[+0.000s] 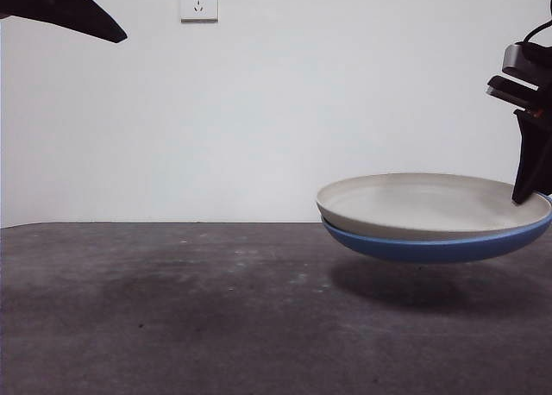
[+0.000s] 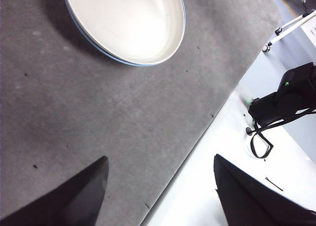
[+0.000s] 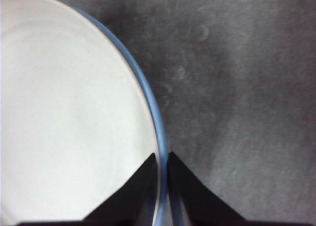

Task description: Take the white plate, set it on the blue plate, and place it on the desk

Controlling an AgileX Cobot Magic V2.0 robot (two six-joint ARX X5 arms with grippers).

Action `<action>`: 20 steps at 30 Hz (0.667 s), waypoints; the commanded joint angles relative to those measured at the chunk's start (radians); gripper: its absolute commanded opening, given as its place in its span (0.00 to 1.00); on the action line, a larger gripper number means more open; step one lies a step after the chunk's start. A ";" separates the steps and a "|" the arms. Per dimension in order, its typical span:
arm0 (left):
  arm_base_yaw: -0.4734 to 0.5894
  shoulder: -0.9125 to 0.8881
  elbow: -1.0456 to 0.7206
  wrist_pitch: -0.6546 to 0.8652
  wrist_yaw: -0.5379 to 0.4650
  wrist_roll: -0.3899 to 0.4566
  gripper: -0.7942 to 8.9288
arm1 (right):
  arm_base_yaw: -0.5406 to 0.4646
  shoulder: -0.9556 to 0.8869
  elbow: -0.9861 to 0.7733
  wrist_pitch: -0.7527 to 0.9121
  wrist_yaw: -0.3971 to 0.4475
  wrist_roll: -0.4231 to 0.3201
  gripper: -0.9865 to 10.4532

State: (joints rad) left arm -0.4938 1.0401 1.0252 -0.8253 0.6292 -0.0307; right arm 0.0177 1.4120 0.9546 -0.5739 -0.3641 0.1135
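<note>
The white plate [image 1: 431, 201] lies nested in the blue plate [image 1: 440, 250]. Both hang a little above the desk [image 1: 172, 309] at the right, with their shadow beneath. My right gripper [image 1: 528, 192] is shut on their right rims. In the right wrist view the right gripper [image 3: 163, 157] has one jaw over the white plate [image 3: 64, 112] and the other outside the blue plate's rim [image 3: 148, 93]. My left gripper [image 2: 161, 159] is open and empty, far from the plates, and shows as a black tip at the top left of the front view [image 1: 60, 7]. The white plate [image 2: 128, 18] also shows in the left wrist view.
A wall socket [image 1: 198, 0] is on the white back wall. The left wrist view shows the desk's edge [image 2: 197, 137], a white floor beyond it, and a black device with cables [image 2: 286, 95].
</note>
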 commanded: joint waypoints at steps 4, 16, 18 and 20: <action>-0.007 0.005 0.008 0.011 0.007 0.019 0.43 | 0.062 0.006 0.009 0.037 -0.014 0.074 0.09; -0.007 0.005 0.008 0.010 0.007 0.019 0.43 | 0.239 0.121 0.074 0.159 0.003 0.217 0.09; -0.008 0.005 0.008 0.010 0.007 0.019 0.43 | 0.257 0.159 0.113 0.159 0.006 0.222 0.09; -0.009 0.005 0.008 0.010 0.007 0.019 0.43 | 0.273 0.200 0.158 0.159 0.014 0.225 0.09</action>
State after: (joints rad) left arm -0.4942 1.0401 1.0252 -0.8253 0.6289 -0.0307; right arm 0.2832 1.5909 1.0767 -0.4335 -0.3462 0.3130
